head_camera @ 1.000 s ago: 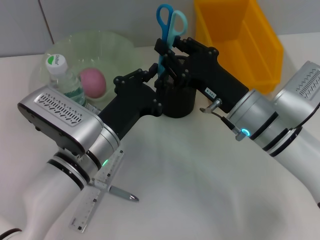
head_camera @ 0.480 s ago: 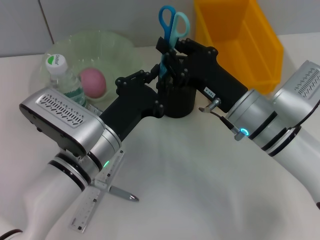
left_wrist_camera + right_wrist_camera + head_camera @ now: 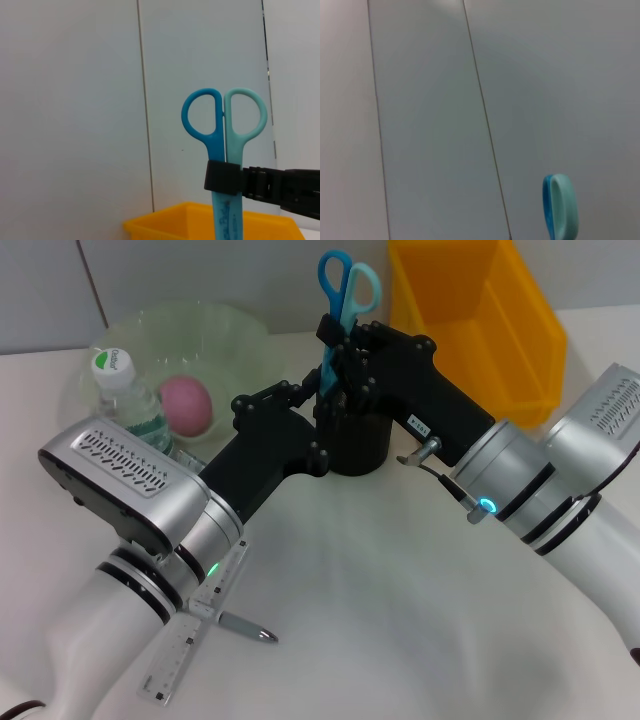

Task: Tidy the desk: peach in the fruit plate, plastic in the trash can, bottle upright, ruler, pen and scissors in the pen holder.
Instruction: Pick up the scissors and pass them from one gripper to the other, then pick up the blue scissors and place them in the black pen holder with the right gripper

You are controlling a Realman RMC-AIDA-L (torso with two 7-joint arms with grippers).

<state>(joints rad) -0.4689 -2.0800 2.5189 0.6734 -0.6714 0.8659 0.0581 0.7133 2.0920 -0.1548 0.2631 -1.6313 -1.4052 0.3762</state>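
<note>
Change: since one second ago the scissors (image 3: 343, 302) have tipped slightly to the right, handles up, blades down above the black pen holder (image 3: 358, 443); both arms have barely shifted.
Scissors: blue and teal handles, clamped just below the finger loops by the right gripper (image 3: 338, 338); in the left wrist view a black finger wraps the shanks (image 3: 223, 176).
Right gripper: closed on the scissors above the holder's mouth.
Left gripper: (image 3: 305, 390) just beside the holder's rim on the bowl side; still gripping the scissors lower down.
Pen holder: near the desk's far edge, between the fruit plate (image 3: 240, 335) and the yellow trash can (image 3: 520, 330).
Meaning: judged as a handover of the scissors from the left gripper to the right; the scissors are not yet released.
Peach: (image 3: 187, 405) already in the fruit plate.
Bottle: (image 3: 130, 390) upright beside the plate, toward the desk's left edge.
Remaining: ruler (image 3: 195, 630) and pen (image 3: 247, 628) lie near the desk's near edge, partly under the left arm.
</note>
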